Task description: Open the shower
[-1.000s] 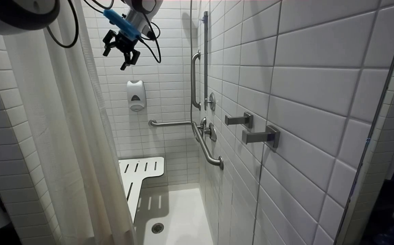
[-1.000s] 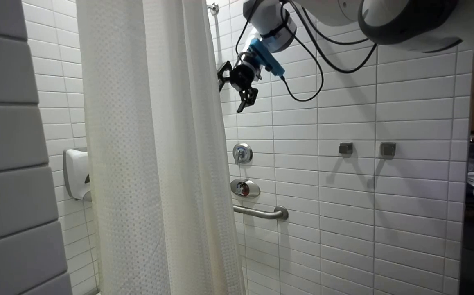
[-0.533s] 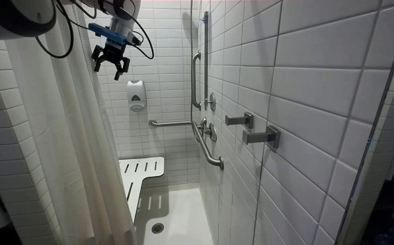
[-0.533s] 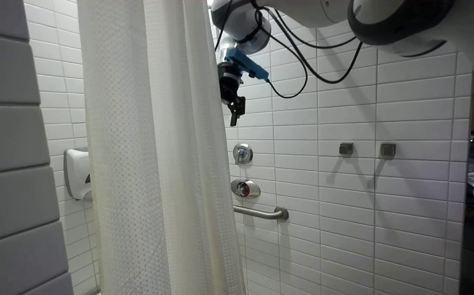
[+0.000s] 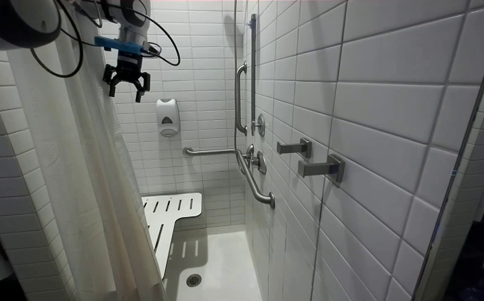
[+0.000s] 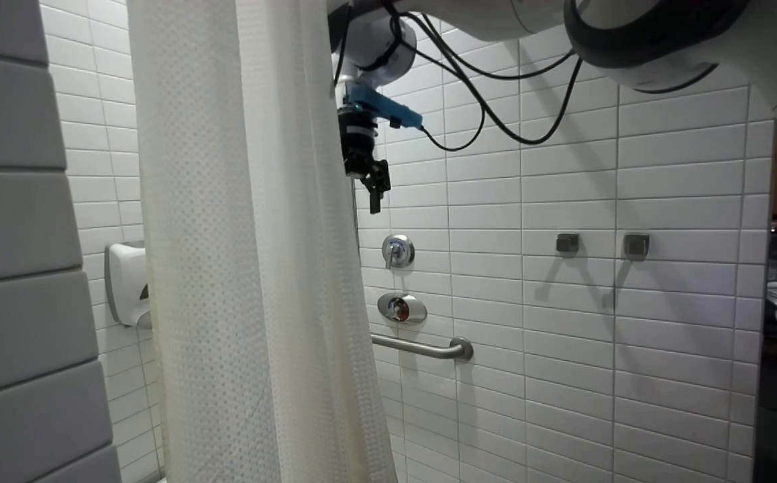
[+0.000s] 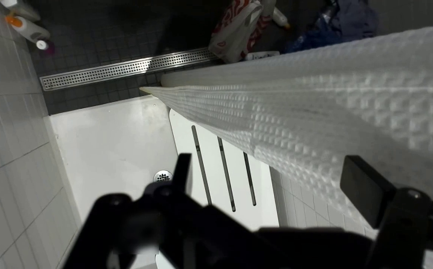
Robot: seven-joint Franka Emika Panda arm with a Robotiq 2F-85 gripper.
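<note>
The shower is a white-tiled stall (image 5: 212,188) with a white slatted seat (image 5: 175,200). The seat also shows in the wrist view (image 7: 212,160). A pleated white curtain (image 5: 91,167) hangs across its left part and also shows in the other views (image 6: 247,241) (image 7: 295,104). My gripper (image 5: 125,94) points down, open and empty, at the curtain's free edge, high up. In an exterior view the curtain partly hides it, and one of its fingers (image 6: 375,201) shows. In the wrist view (image 7: 274,183) the jaws stand wide apart; the curtain passes by the right finger. I cannot tell if they touch.
Chrome grab bars (image 5: 255,184) (image 6: 422,348) and wall valves (image 6: 397,252) are on the walls. Two square hooks (image 5: 317,168) stick out of the side wall. A soap dispenser (image 5: 167,118) hangs at the back. Bags (image 7: 235,31) and a bottle (image 7: 25,30) lie outside the stall.
My gripper has moved left and down to the curtain's edge in both exterior views, and turned from slanted to pointing down. The curtain's free edge has shifted slightly left, baring more of the seat.
</note>
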